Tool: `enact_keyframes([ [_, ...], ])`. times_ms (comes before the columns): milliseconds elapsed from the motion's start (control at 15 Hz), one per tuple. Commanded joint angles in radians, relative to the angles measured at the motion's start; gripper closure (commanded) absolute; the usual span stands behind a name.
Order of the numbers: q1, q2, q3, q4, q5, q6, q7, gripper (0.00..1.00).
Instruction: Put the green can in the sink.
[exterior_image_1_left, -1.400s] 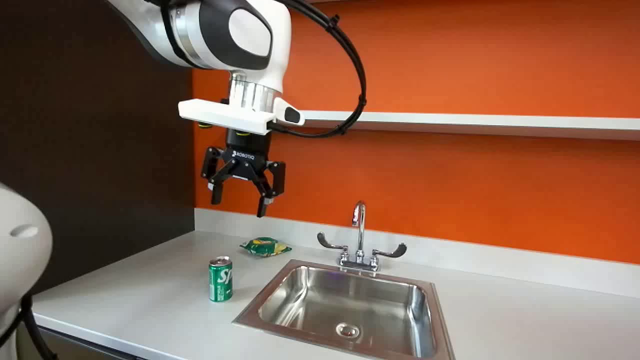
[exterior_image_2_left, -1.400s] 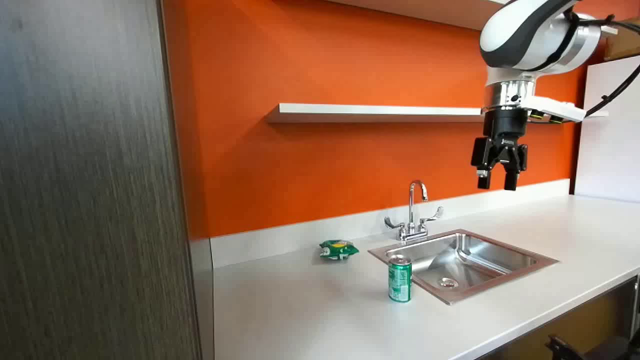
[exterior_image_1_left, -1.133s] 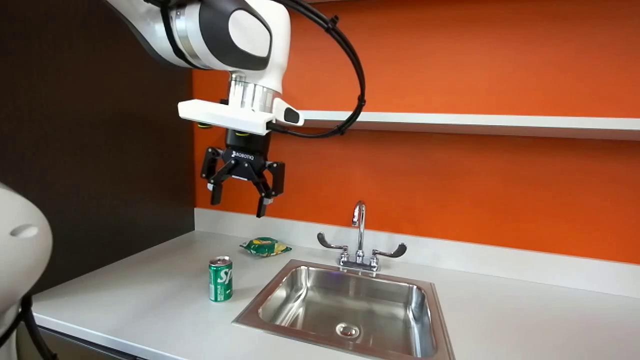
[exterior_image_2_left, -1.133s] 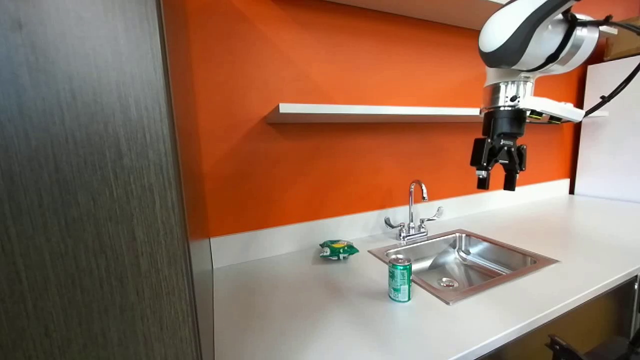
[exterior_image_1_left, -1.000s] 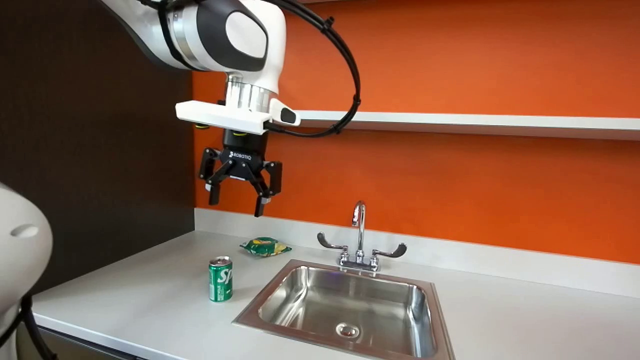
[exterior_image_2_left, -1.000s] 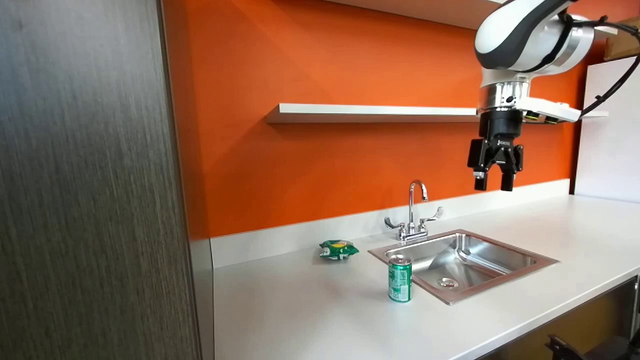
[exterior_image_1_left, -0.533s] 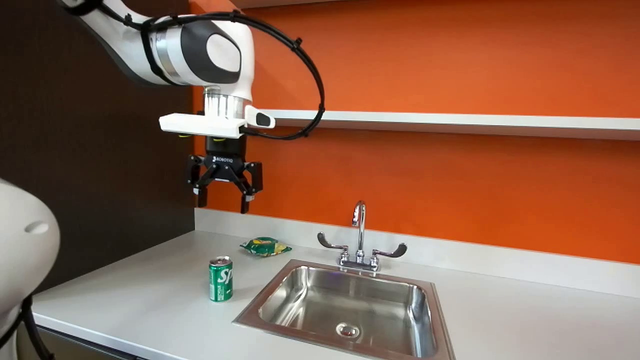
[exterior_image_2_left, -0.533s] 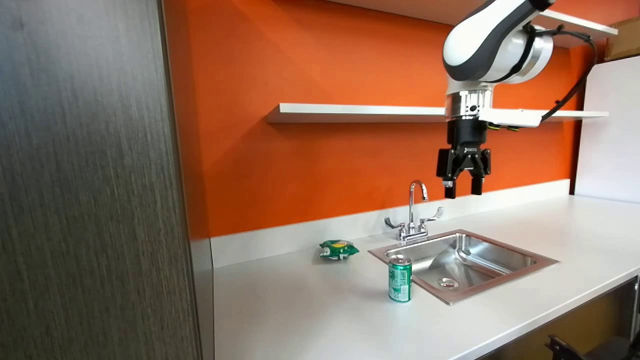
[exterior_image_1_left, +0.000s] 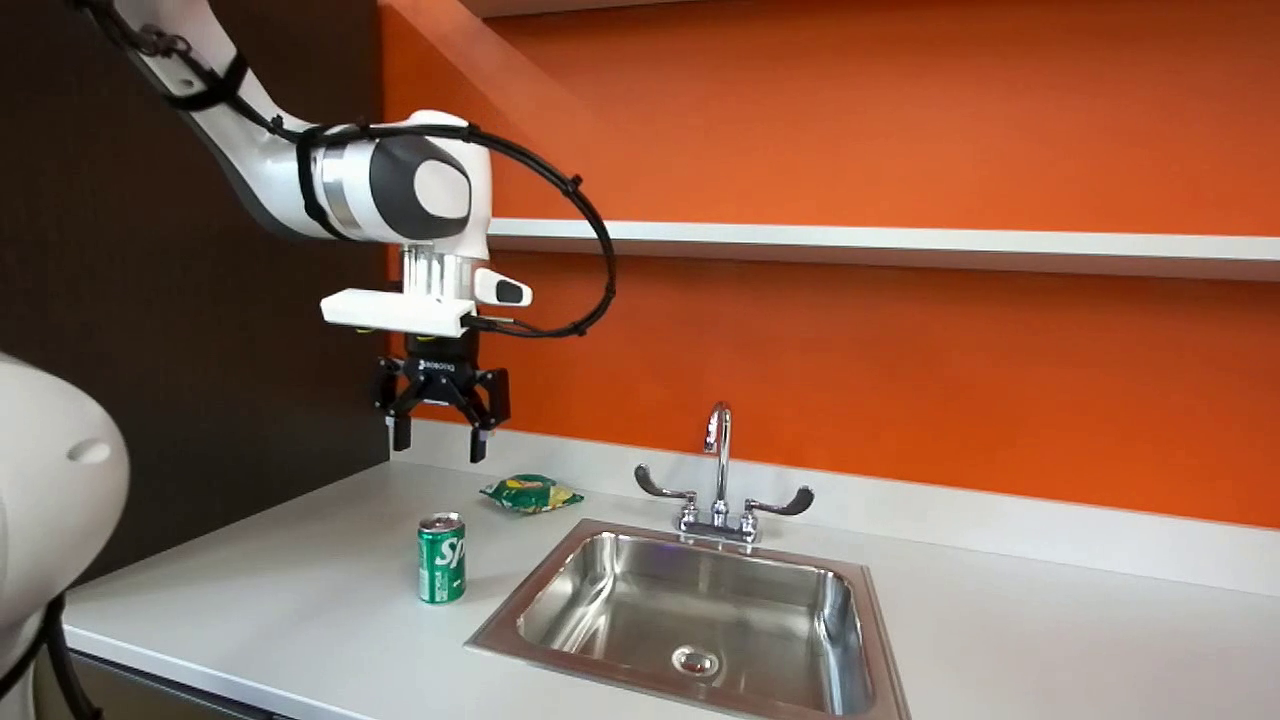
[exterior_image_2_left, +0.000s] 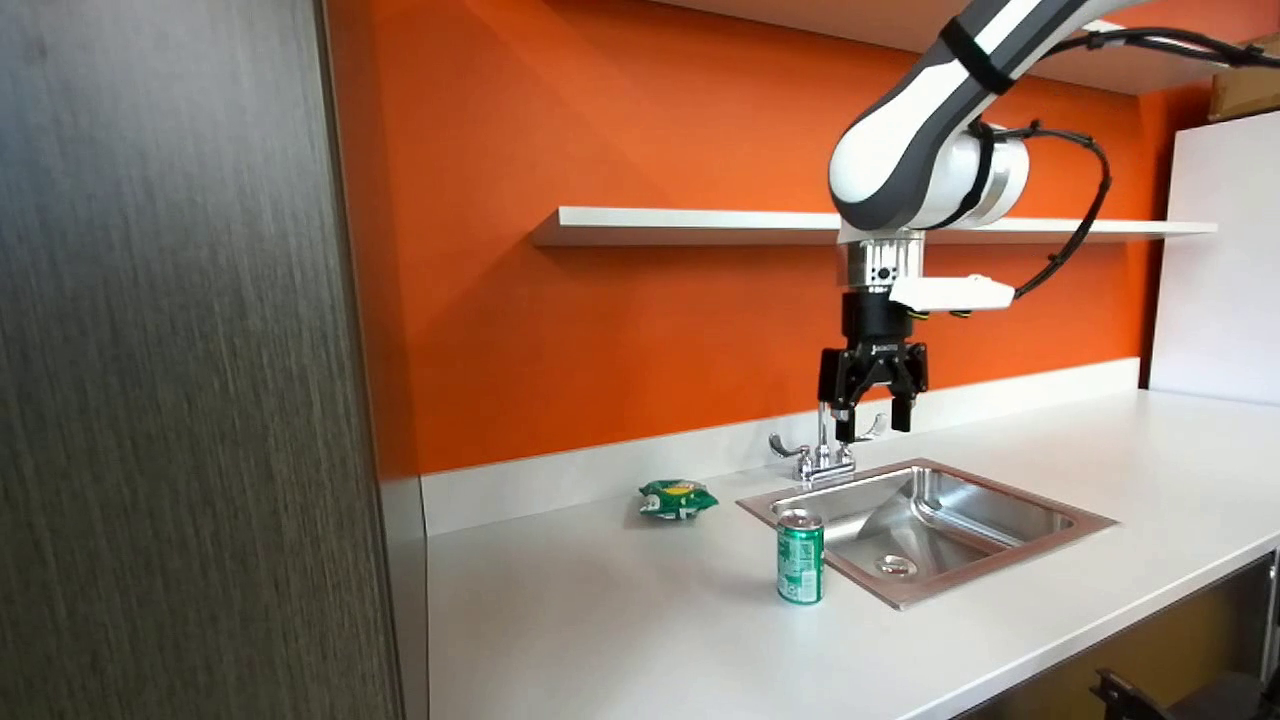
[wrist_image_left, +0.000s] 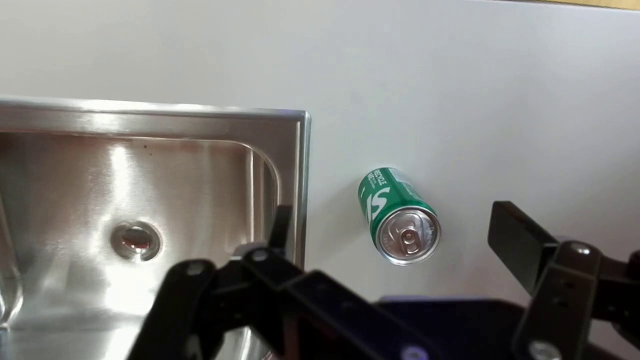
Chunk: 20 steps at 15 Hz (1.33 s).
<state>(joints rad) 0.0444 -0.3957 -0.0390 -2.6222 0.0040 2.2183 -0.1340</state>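
Gripper (exterior_image_1_left: 440, 440): we saw it hang pointing down, its jaws spread wide, clear above the counter (exterior_image_1_left: 1050, 640) in both exterior views.
Fingers (wrist_image_left: 520, 245): they stood well apart; in our wrist view the green can (wrist_image_left: 397, 212) showed between them, farther down.
Arm (exterior_image_1_left: 270, 170): white and dark grey, it came in from above, and we noted a black cable (exterior_image_1_left: 575, 188) looping past the wrist.
Green can: it stood upright on the counter, near the sink (exterior_image_1_left: 537, 585) but apart from its rim, with white lettering and a silvery top whose tab we could make out.
Sink: rectangular steel, set into the counter, with a round drain (exterior_image_1_left: 695, 661) in its floor.
Faucet (exterior_image_2_left: 822, 462): chrome, two-handled, it rose just behind the sink; in an exterior view the gripper hid part of the spout from us.
Green packet (exterior_image_1_left: 531, 494): crinkled, with yellow on it, it lay near the backsplash (exterior_image_1_left: 1000, 523), apart from the green can.
Shelf (exterior_image_1_left: 900, 240): white, it ran along the orange wall (exterior_image_1_left: 950, 390), higher than the faucet.
Dark panel (exterior_image_1_left: 220, 300): we found it upright at an end of the counter.
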Motion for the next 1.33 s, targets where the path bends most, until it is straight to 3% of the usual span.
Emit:
enact_keyframes([
  [0, 0.002, 0.104, 0.02, 0.032, 0.02, 0.066, 0.033, 0.0],
  [1267, 0.032, 0.401, 0.077, 0.14, 0.063, 0.189, 0.011, 0.0],
])
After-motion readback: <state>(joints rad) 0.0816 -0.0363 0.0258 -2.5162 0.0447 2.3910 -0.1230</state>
